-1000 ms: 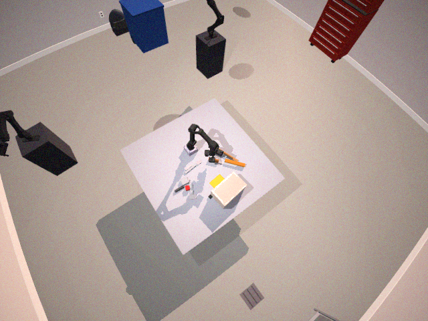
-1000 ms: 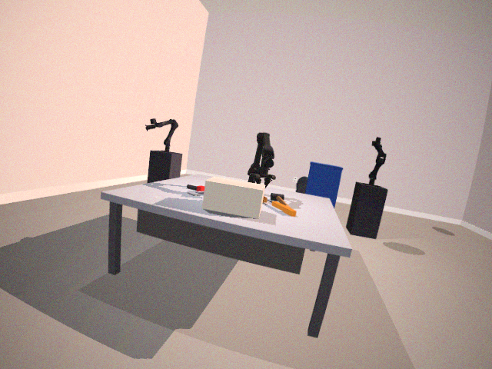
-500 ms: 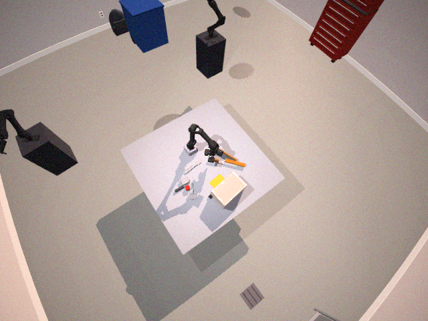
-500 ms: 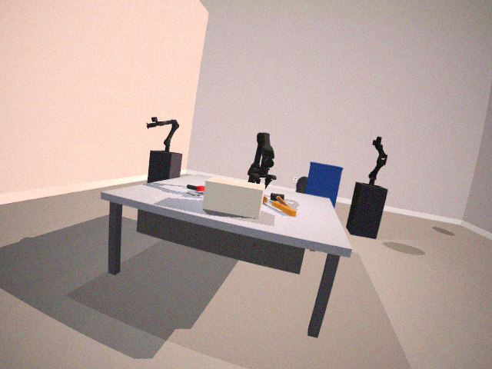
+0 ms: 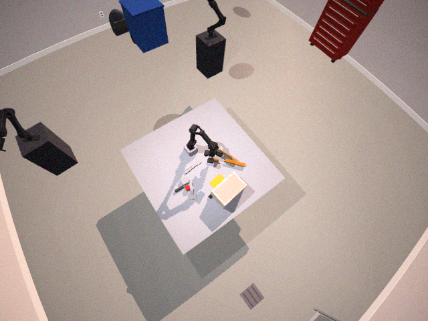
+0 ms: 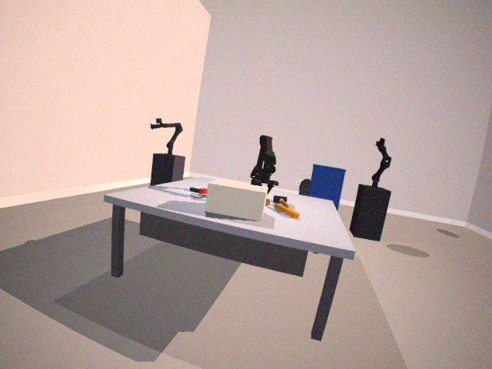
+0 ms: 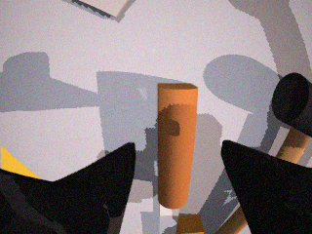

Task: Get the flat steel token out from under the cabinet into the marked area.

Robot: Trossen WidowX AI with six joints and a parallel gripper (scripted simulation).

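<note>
The cream cabinet (image 5: pixel 229 189) (image 6: pixel 236 200) stands on the table; a corner probably shows in the wrist view (image 7: pixel 107 5). The token and vent slots cannot be made out. A yellow patch (image 5: pixel 217 180) (image 7: pixel 14 167), apparently the marked area, lies beside the cabinet on the arm's side. My gripper (image 5: pixel 212 156) (image 6: pixel 265 184) (image 7: pixel 178 143) is open and empty, above the tools. An orange-handled tool (image 5: pixel 235 162) (image 6: pixel 287 211) (image 7: pixel 176 151) lies below; in the wrist view its handle lines up between the fingers. Its far end is partly hidden.
A black-headed mallet (image 6: pixel 280 198) (image 7: pixel 292 97) with a wooden handle lies close to the orange tool. A red piece (image 5: pixel 187 188) (image 6: pixel 203 191) with a black bar and pale thin pieces (image 5: pixel 192 167) lie elsewhere on the table. A small black object (image 5: pixel 210 196) sits by the cabinet.
</note>
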